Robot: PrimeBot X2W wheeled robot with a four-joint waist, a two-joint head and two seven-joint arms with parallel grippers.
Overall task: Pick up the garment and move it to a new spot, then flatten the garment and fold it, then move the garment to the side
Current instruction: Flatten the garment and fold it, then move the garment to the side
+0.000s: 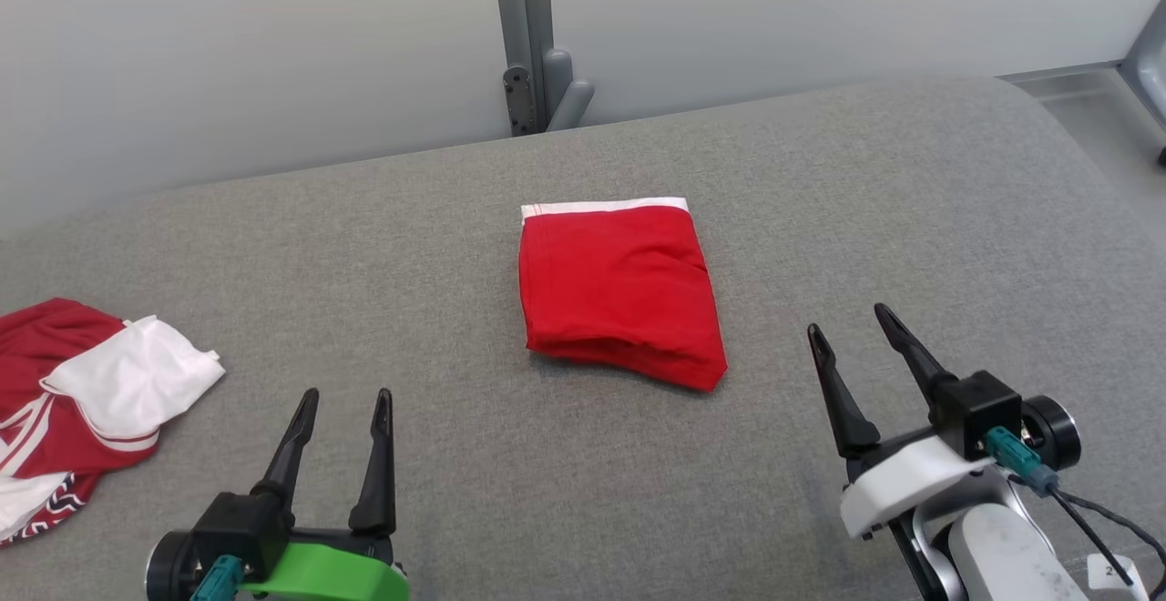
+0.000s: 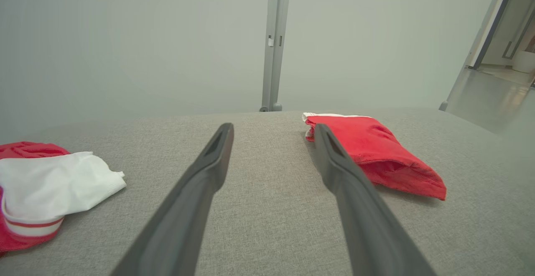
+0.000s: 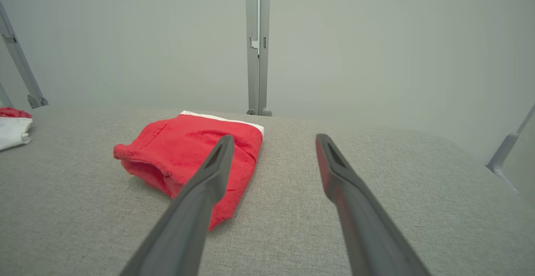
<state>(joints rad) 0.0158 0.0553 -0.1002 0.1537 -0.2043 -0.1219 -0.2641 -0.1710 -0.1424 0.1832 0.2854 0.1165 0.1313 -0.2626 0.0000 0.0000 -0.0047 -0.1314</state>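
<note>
A red garment with a white band along its far edge lies folded into a compact rectangle near the middle of the grey padded table. It also shows at right in the left wrist view, garment, and at left in the right wrist view, garment. My left gripper hovers open at the lower left, well short of the garment, nothing between its fingers. My right gripper stands open at the lower right, just right of the garment's near corner, also holding nothing.
A loose pile of dark red and white clothes lies at the table's left edge, also seen as clothes. A grey post stands behind the table against a pale wall. The table rounds off at the far right.
</note>
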